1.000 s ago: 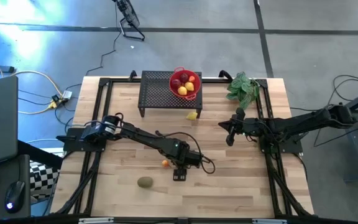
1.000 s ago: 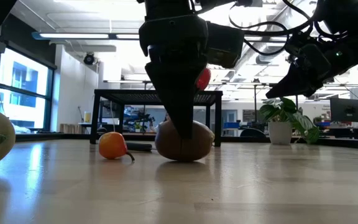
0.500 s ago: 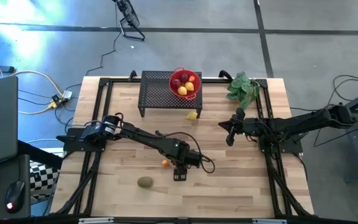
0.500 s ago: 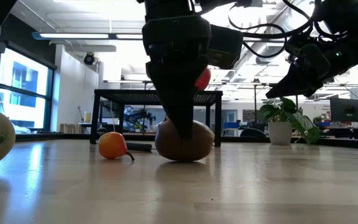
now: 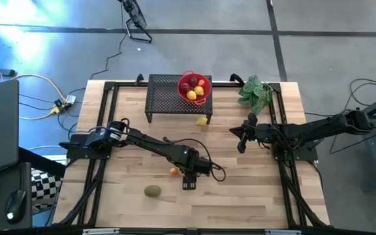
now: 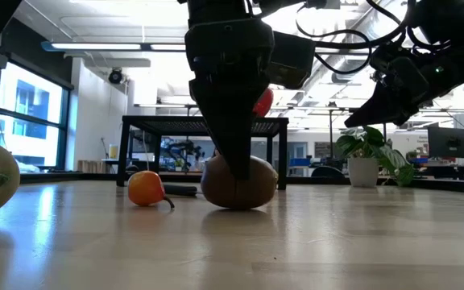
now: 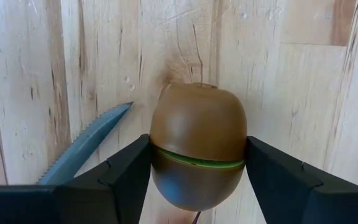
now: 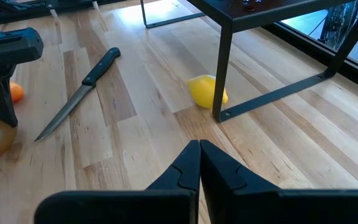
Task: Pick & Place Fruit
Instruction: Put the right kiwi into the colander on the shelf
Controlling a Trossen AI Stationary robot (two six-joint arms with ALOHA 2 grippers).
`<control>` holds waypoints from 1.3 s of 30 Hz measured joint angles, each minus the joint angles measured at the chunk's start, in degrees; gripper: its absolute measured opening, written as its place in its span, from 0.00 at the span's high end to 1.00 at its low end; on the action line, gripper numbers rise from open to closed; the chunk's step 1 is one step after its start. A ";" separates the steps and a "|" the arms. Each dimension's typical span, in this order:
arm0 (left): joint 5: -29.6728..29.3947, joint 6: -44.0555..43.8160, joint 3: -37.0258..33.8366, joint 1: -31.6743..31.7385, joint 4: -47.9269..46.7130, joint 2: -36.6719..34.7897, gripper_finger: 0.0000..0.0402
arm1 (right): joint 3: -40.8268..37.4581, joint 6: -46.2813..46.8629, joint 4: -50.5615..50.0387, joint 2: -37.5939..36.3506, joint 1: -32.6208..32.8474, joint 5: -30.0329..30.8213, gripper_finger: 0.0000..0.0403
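A brown kiwi (image 7: 197, 134) lies on the wooden table near its middle, and my left gripper (image 5: 188, 181) stands over it, shut on it; in the high view the gripper hides it. The low view shows the same kiwi (image 6: 252, 184) behind the gripper's near finger. Close by lie a tiny orange fruit (image 5: 173, 171) and a pale green oval fruit. A lemon (image 5: 202, 121) rests beside the black rack (image 5: 165, 98), which carries a red bowl (image 5: 187, 76) of red and yellow fruit. My right gripper (image 5: 240, 140) hangs shut over the table's right half, touching nothing. My left gripper pinches the kiwi between its two fingers (image 7: 123, 180), one on each of its opposite sides (image 7: 160, 155), about halfway along the fruit. The fingers come steeply down from above. The kiwi's underside (image 6: 240, 205) rests on the table.
A dark-handled knife (image 8: 76, 93) lies on the table just beyond the held kiwi, its blade tip (image 7: 104, 124) close to the fruit. A green leafy bunch (image 5: 254, 91) sits at the far right. Bare wood stretches along the near edge.
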 joint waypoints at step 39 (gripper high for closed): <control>-4.72 6.42 18.90 3.71 -15.10 -0.72 0.42 | 0.00 0.00 0.00 0.02 0.00 0.00 0.99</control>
